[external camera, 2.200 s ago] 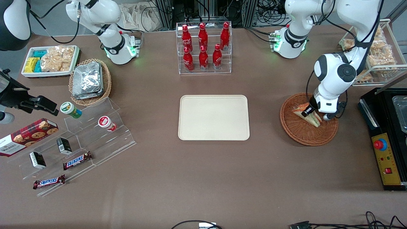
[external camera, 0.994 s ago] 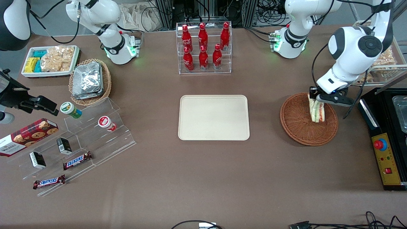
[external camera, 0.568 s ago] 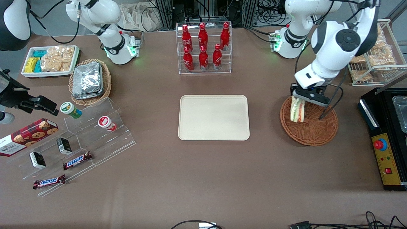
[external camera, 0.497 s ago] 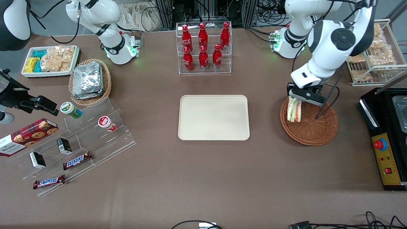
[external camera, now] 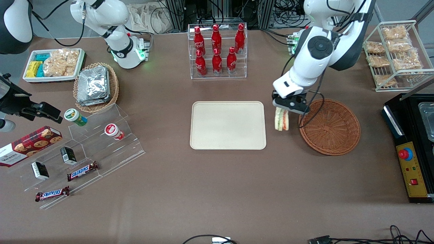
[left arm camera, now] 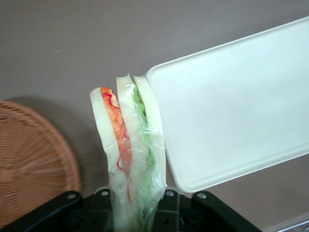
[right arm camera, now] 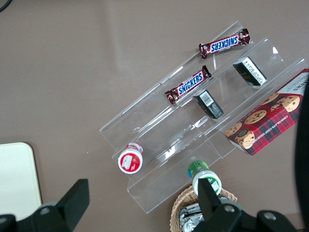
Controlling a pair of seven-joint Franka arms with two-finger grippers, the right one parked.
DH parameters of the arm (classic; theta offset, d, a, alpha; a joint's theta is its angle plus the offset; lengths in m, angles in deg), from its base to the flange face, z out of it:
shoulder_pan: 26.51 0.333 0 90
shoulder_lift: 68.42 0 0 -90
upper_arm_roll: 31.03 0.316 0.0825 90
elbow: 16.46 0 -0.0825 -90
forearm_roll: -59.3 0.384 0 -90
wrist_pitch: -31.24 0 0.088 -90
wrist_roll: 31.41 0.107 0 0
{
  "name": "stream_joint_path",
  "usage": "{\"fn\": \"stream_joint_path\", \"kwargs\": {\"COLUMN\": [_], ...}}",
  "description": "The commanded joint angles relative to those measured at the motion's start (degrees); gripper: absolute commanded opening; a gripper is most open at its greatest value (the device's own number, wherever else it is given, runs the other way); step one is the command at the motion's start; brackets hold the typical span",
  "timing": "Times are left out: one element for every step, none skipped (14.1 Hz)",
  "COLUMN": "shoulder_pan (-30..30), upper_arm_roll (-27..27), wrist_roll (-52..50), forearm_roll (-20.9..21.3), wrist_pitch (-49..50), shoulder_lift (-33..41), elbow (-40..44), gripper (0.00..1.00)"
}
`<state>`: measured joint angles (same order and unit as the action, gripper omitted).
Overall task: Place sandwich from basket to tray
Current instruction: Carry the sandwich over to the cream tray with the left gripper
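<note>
The gripper (external camera: 283, 109), jaws clamped on the sandwich (external camera: 281, 120), hangs above bare table between the tray (external camera: 228, 125) and the basket (external camera: 329, 126). Only the wrist camera shows the clear wrap over the sandwich (left arm camera: 129, 159), its white bread standing on edge, orange-red filling on the basket's (left arm camera: 34, 162) side, green on the tray's (left arm camera: 231, 104).

From my seat I see the black gripper (external camera: 284, 109) clamped on the sandwich (external camera: 281, 120), white bread striped with green, orange and red under clear wrap, hanging between the plain cream-beige tray (external camera: 228, 125) and the brown woven basket (external camera: 329, 126). The table (external camera: 210, 189) under them is a flat brown. In the wrist view the sandwich (left arm camera: 129, 154) shows the same stripes beside the pale tray (left arm camera: 231, 106) and the orange-brown weave of the basket (left arm camera: 34, 159).
</note>
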<state>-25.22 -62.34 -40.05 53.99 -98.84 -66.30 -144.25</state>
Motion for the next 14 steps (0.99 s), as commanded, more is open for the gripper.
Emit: {"fn": "stream_joint_path", "kwargs": {"shoulder_pan": [0.30,0.30,0.30,0.30,0.21,0.21,0.21,0.21,0.12,0.12,0.12,-1.79,-3.03,-3.13], "upper_arm_roll": [-3.92,-4.72,-5.68,-6.48,-6.83,-7.18,-8.06,-8.33,-8.59,-8.85,-8.94,-8.77,-8.42,-8.33], "wrist_roll": [-7.42,-9.62,-11.82,-13.75,-15.86,-17.45,-18.42,-18.87,-19.39,-20.62,-22.11,-24.21,-26.49,-27.82], "forearm_roll": [2.22,3.63,5.38,7.40,9.59,11.36,12.50,13.39,14.35,15.93,18.03,20.58,22.60,24.28], "wrist_pitch": [-1.22,-2.54,-3.68,-4.56,-5.36,-6.15,-7.29,-8.17,-8.79,-8.97,-8.97,-9.23,-9.23,-9.23], "shoulder_lift": [-6.50,-8.08,-9.75,-11.42,-13.01,-14.50,-16.08,-17.49,-18.72,-19.78,-21.01,-22.33,-23.73,-25.66], "elbow": [4.92,5.01,4.93,4.92,5.01,5.01,5.01,5.01,5.01,5.01,5.01,5.27,5.97,7.11], "gripper": [0.04,0.04,0.04,0.04,0.04,0.04,0.04,0.04,0.04,0.04,0.04,0.04,0.04,0.04]}}
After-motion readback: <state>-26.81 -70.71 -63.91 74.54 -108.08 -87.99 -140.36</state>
